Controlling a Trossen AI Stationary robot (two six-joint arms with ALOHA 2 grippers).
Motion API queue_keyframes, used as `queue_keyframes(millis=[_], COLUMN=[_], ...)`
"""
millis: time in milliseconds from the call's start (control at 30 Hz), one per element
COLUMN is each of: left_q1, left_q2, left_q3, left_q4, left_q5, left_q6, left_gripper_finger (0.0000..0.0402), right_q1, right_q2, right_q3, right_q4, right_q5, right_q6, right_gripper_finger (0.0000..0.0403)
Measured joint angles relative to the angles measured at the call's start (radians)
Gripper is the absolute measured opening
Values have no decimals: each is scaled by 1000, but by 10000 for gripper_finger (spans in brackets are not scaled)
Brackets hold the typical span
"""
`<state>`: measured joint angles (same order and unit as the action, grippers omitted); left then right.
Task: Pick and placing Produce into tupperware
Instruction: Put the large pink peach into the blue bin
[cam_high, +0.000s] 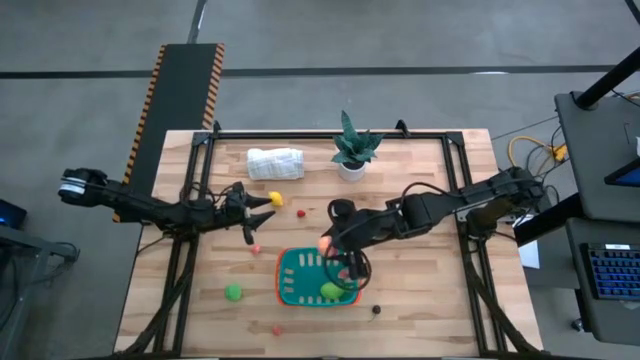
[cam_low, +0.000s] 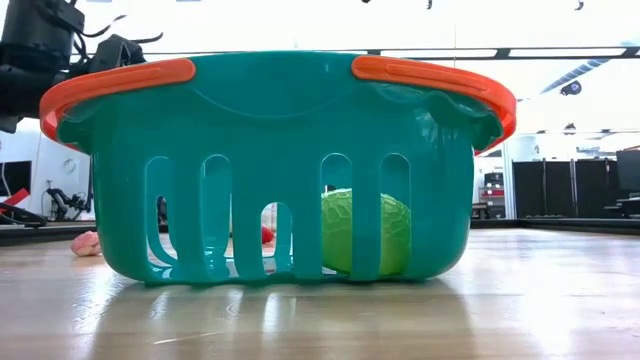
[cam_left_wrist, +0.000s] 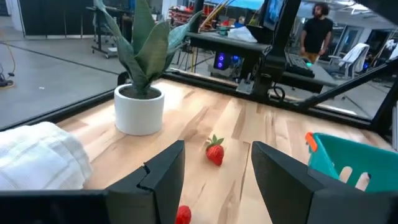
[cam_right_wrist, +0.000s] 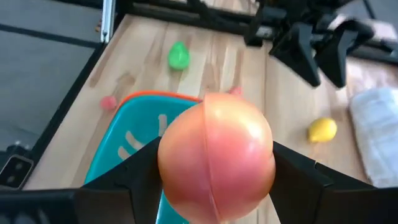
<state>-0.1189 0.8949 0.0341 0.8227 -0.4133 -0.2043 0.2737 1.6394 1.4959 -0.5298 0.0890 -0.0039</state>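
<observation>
Your right gripper (cam_right_wrist: 214, 163) is closed around an orange-pink toy peach (cam_right_wrist: 216, 158), and in its wrist view the fruit fills so much of the picture that it hides most of the teal tupperware (cam_high: 300, 290) beneath it. From above, that gripper hangs over the tupperware's far edge. Inside the tupperware you can make out one light green ball (cam_low: 365, 232); from table height its slotted wall screens everything but strips of it.

Your left gripper (cam_high: 262, 217) sits beyond the tupperware's far left corner, its fingers part open with nothing between them. A toy strawberry (cam_left_wrist: 215, 150) lies past those fingers, on the side toward the potted plant (cam_left_wrist: 140, 68). A yellow lemon (cam_high: 275, 200) lies beyond the tupperware, near the rolled white cloth (cam_high: 275, 163).

A green piece (cam_high: 233, 292) rests left of the tupperware. A dark piece (cam_high: 377, 310) sits off its near right corner, too small for you to identify. No writing is readable.
</observation>
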Motion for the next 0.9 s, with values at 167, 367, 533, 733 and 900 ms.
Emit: queue_keyframes(millis=[167,367,533,733,900], left_q1=[0,0,0,0,0], left_q2=[31,53,54,52,52], left_q3=[0,0,0,0,0], left_q4=[-1,-1,-1,-2,-2], left_q5=[0,-1,-4,-4,-4], left_q6=[0,0,0,0,0], left_gripper_finger=[173,173,173,173,173], right_q1=[-2,-9,-13,-13,-13], right_q2=[0,0,0,0,0], right_q3=[-11,-62,-116,-208,-283], right_q4=[-15,-13,-2,86,183], right_q5=[-3,-3,-3,-11,-19], right_q6=[13,34,69,115,171], right_gripper_finger=[227,227,228,229,230])
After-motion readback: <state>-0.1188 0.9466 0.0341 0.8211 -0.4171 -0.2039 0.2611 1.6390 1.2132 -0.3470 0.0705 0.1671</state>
